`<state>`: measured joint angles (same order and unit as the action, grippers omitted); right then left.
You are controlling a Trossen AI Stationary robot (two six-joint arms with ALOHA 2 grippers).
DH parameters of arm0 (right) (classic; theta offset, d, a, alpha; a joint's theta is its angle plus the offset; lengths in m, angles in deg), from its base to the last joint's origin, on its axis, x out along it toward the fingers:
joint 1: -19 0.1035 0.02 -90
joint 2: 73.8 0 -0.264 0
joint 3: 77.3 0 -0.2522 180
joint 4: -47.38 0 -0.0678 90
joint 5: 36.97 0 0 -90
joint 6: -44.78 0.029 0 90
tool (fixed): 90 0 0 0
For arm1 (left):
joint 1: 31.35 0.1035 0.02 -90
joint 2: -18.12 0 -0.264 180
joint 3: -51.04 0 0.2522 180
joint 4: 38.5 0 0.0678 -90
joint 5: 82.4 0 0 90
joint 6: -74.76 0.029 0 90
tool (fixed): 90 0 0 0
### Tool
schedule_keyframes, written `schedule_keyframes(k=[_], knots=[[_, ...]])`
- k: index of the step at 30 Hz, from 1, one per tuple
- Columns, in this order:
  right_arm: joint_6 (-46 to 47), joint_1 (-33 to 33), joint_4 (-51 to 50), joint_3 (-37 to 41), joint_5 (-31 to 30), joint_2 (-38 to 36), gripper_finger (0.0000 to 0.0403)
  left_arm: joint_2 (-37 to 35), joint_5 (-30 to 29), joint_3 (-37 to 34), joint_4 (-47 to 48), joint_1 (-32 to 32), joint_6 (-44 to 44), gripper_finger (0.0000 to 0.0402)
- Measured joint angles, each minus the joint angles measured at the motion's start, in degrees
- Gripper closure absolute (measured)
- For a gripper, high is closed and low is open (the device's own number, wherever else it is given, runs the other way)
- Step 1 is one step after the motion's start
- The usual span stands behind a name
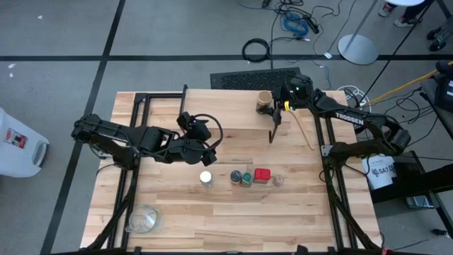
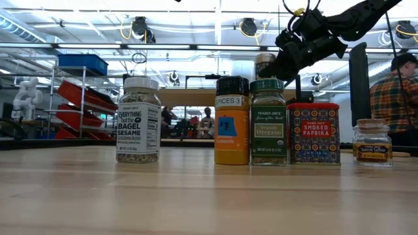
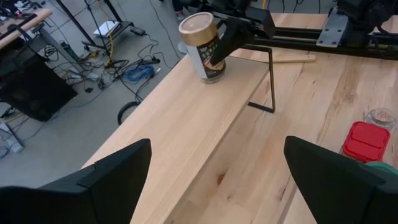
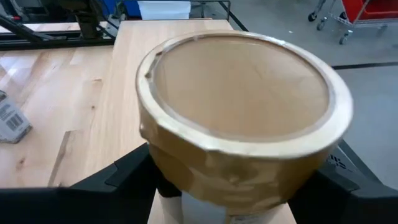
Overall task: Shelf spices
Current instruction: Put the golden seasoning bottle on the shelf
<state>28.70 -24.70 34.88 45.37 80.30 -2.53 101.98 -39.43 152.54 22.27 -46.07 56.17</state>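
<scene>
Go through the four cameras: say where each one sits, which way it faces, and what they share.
High view: above the table, looking straight down; both arms show, the right gripper at the tan-lidded jar on the shelf.
Low view: at tabletop height, looking level past a row of spices; one arm reaches in from above.
Left wrist view: on the left arm, looking along the shelf; its own open jaws frame the bottom.
Right wrist view: on the right arm, its jaws around the tan-lidded jar.
Shared: the tan-lidded jar shows in the high and both wrist views.

Right gripper meets tan-lidded jar on shelf; five spices line the table.
</scene>
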Motion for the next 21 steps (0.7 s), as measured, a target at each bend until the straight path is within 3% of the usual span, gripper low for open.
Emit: schedule_keyframes(k=[21], knots=[[-0.07,-1.37,-7.35,0.15,-0.44,-4.76,0.0124,0.02,0.00,0.00,0.01,0.00,1.01,0.0025]])
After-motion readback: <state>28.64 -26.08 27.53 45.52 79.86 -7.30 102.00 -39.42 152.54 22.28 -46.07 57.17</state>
